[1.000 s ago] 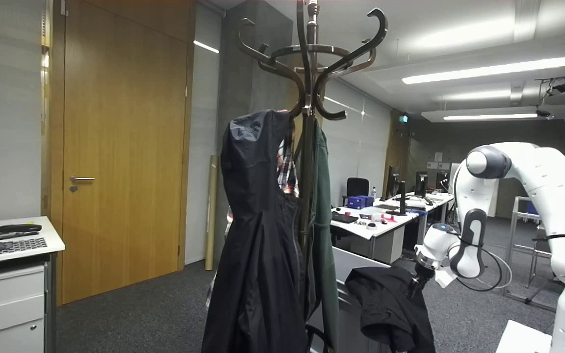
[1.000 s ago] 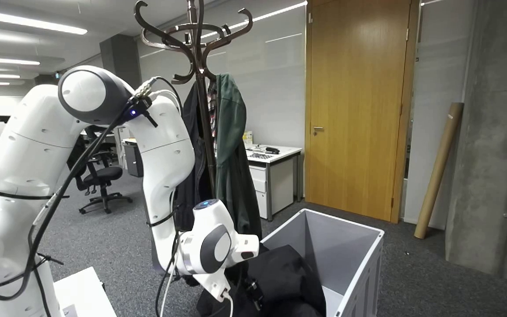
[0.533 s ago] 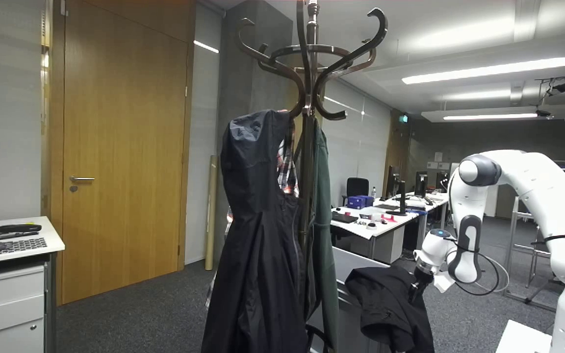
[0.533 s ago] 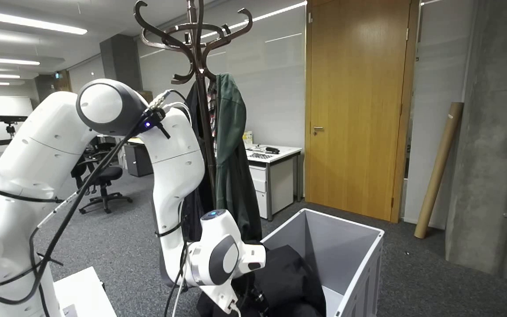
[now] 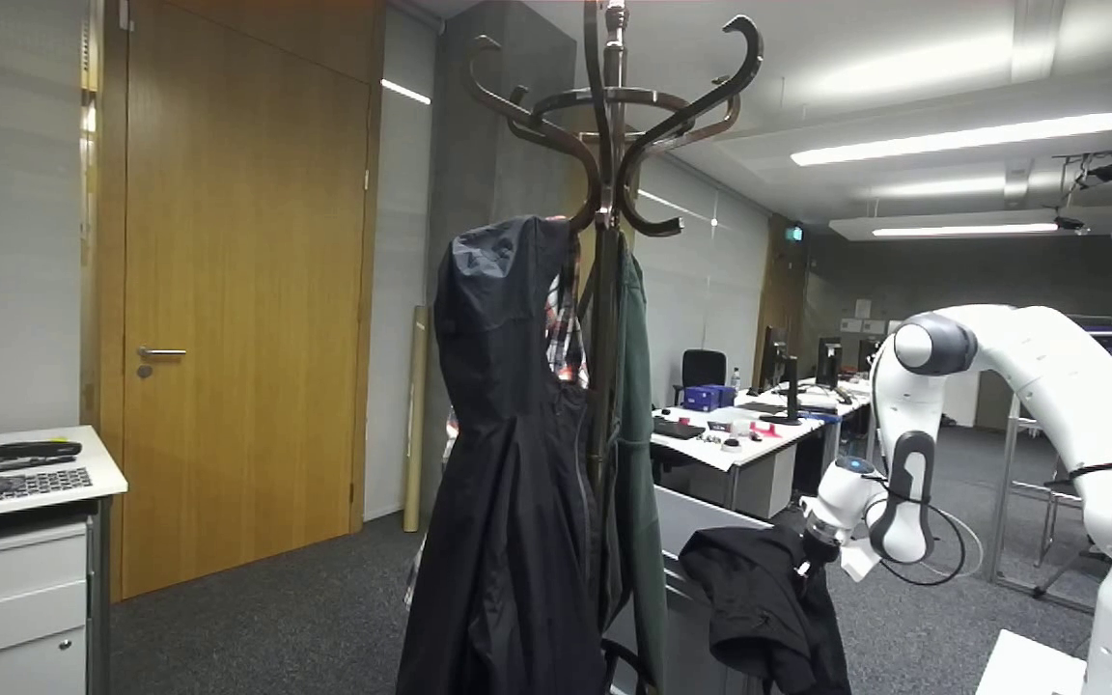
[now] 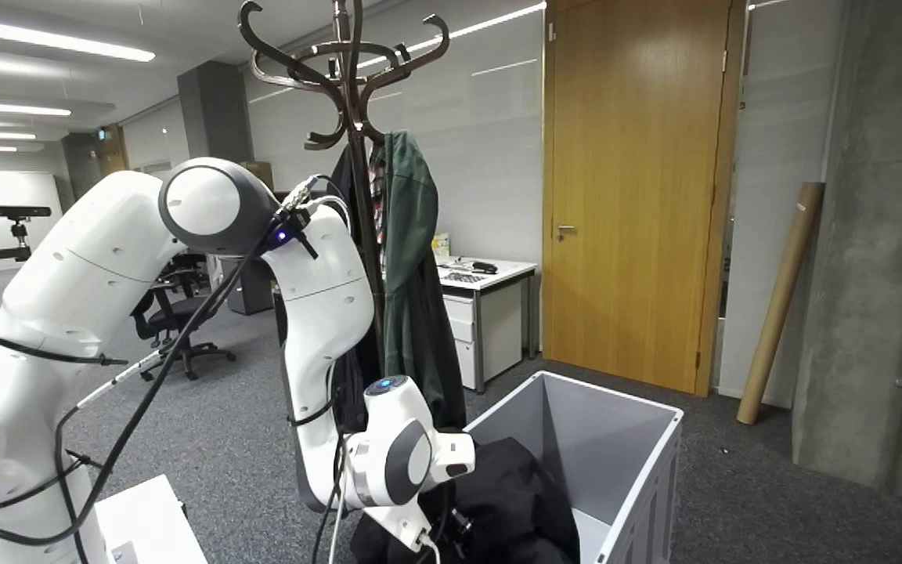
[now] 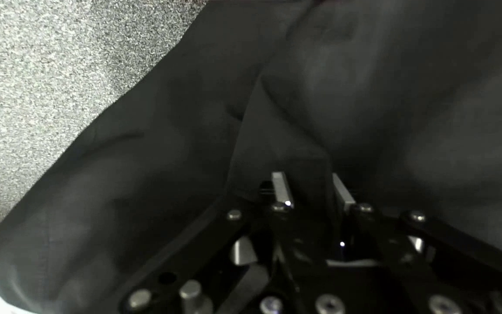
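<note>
1 crate (image 6: 611, 439), black garment (image 6: 517, 497) over rim

In an exterior view, your white arm (image 5: 1087, 386) arches from the right edge and your gripper (image 5: 803, 569) points down at a black garment (image 5: 754, 603), its tips right at the fabric, too small for you to tell whether they pinch it. The garment drapes over the edge of a grey crate (image 5: 701, 510). Nearer the camera, you see a coat stand (image 5: 605, 319) hung with a dark hooded jacket (image 5: 503, 463), a plaid shirt (image 5: 566, 347) and a green garment (image 5: 635, 444). Farther left is a wooden door (image 5: 247, 290).
</note>
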`<action>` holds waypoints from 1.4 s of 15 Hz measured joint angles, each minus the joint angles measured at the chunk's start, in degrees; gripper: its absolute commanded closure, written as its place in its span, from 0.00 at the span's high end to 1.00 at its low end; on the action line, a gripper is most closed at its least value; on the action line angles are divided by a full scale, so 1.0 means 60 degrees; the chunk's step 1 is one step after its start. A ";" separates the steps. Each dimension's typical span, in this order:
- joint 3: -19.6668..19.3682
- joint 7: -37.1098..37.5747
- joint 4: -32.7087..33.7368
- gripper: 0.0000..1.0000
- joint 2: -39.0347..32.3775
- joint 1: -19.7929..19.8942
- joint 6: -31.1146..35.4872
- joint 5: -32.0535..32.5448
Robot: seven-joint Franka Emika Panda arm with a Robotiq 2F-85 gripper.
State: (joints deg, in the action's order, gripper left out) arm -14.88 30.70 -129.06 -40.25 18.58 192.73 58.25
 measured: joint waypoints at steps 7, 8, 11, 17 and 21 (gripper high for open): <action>0.0107 0.0000 0.0087 0.01 0.0286 -0.0153 -0.0002 0.0004; 0.0006 0.0000 0.0047 0.01 0.0386 -0.0230 -0.0002 0.0004; -0.0392 0.0000 -0.0139 0.01 0.0837 -0.0512 -0.0005 0.0004; -0.0629 0.0126 0.0430 0.01 0.2868 -0.1111 0.0113 -0.0271; -0.0606 0.0323 0.0965 0.01 0.3789 -0.1489 -0.0005 -0.0745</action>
State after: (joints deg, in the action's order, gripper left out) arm -18.51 32.64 -123.27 -17.52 9.65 192.70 53.78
